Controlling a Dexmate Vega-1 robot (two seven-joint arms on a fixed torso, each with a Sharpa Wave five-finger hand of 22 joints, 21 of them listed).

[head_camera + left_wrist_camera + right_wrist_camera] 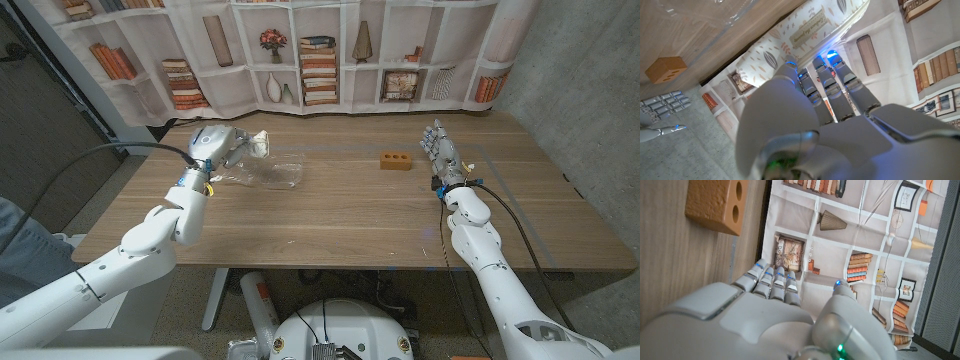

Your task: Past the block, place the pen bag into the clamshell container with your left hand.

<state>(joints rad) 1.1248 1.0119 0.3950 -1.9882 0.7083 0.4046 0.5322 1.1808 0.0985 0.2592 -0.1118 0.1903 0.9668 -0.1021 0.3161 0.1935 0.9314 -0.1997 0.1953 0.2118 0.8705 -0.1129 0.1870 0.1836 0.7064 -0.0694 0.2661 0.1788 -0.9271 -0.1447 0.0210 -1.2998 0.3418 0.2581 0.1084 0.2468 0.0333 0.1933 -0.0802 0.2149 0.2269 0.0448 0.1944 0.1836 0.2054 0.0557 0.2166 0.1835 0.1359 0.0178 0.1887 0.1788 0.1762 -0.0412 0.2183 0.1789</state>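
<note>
Bookshelf-printed curtain backs the wooden worktop point(330, 215). At far left, the left robot hand point(222, 146) grips the patterned pen bag point(258, 144) above the clear clamshell container's point(268, 174) left end, apparently not yet inside. Right of it lies the block point(396, 161). Farther right, the right robot hand point(440, 150) stands empty, fingers extended.

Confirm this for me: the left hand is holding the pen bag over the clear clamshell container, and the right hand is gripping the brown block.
One part is wrong. The right hand is not gripping the brown block; the head view shows it standing apart from the block, fingers up and holding nothing. The rest holds: the left hand holds the pen bag over the clear clamshell container.
</note>
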